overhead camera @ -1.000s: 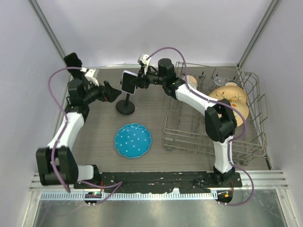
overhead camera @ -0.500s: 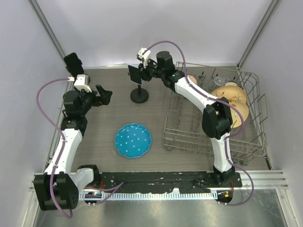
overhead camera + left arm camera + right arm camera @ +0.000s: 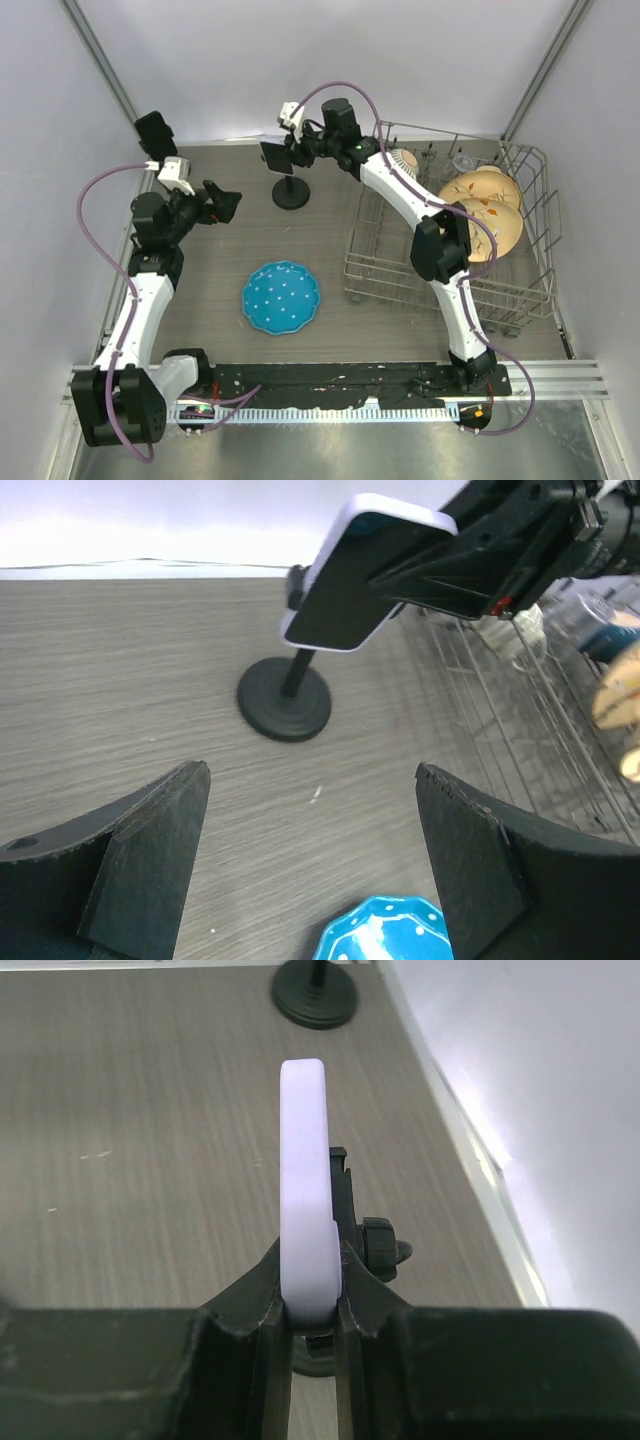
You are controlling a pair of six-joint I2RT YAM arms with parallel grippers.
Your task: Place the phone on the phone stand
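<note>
My right hand [image 3: 310, 1300] is clamped on one end of the phone [image 3: 304, 1160], holding it tilted against the cradle on top of the phone stand [image 3: 285, 695]. I cannot tell whether it is properly seated. If I release while it only leans there, it could slide off, and a sideways tug might tip the slim stand. The dish rack [image 3: 450, 285] crowds that hand's right side. My left hand [image 3: 224, 204] hangs wide open, well apart. A blue plate [image 3: 281, 297] lies on the worktop, out of the way.

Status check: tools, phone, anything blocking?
Right tool shut on phone, at top of stand, not released. Left tool open, empty, standing off. Blue plate, dish rack aside; nothing blocking.
</note>
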